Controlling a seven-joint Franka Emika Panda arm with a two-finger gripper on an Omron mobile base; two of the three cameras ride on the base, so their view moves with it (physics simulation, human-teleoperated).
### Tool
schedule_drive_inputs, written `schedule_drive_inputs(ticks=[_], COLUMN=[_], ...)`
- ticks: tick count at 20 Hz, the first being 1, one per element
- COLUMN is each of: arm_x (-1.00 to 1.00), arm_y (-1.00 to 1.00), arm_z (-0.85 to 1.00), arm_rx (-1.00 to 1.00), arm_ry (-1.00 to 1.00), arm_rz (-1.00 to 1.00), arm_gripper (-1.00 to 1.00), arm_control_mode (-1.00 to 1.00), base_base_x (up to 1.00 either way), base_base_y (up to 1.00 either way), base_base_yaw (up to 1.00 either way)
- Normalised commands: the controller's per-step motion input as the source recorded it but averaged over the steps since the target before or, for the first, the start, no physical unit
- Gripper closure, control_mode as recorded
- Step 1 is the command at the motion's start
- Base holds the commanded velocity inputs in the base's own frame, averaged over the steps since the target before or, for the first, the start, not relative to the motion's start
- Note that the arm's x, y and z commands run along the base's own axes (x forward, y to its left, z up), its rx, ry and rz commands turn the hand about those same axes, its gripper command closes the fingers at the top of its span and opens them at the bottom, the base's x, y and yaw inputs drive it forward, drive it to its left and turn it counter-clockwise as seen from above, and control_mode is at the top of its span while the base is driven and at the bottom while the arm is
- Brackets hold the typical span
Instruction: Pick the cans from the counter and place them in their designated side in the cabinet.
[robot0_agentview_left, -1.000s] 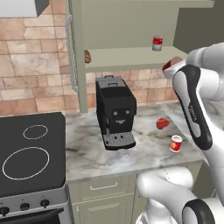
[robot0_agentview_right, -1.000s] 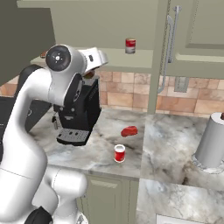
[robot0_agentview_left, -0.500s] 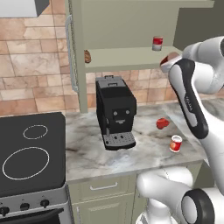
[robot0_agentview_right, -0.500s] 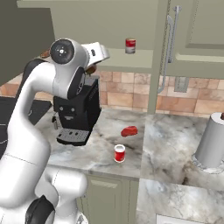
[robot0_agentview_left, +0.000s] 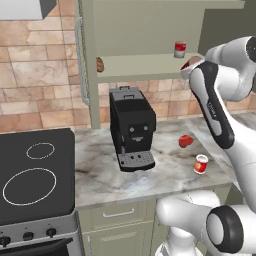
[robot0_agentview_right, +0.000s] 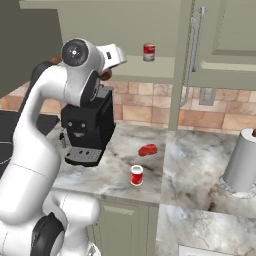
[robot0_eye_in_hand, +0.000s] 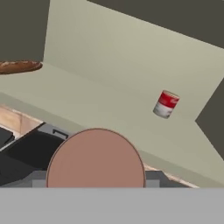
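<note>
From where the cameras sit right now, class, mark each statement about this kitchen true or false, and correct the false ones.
1. A red tin with a white band stands on the sage-green cabinet shelf. True.
2. The black coffee machine sits on the black glass stovetop. False: it stands on the grey-white marbled counter.
3. A small red tin with a pale top stands near the counter's front edge. True.
4. The pincer is empty. False: a round pale-brown-topped can sits in it.
5. The red lumpy object lies on the shelf. False: it lies on the counter.
</note>
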Motion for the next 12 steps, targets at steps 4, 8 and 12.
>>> schedule_drive_inputs(ticks=[4,8,12], arm_x=[0.19,0.17,0.19], arm_y=[0.00,0.00,0.00], arm_z=[0.00,0.00,0.00], arm_rx=[0.00,0.00,0.00], arm_ry=[0.00,-0.01,0.00], arm_rz=[0.00,0.00,0.00], arm_gripper=[1.00,1.00,1.00], arm_control_mode=[-1.00,-1.00,-1.00], base_base_x=[0.00,0.00,0.00], base_base_y=[0.00,0.00,0.00], base_base_yaw=[0.00,0.00,0.00])
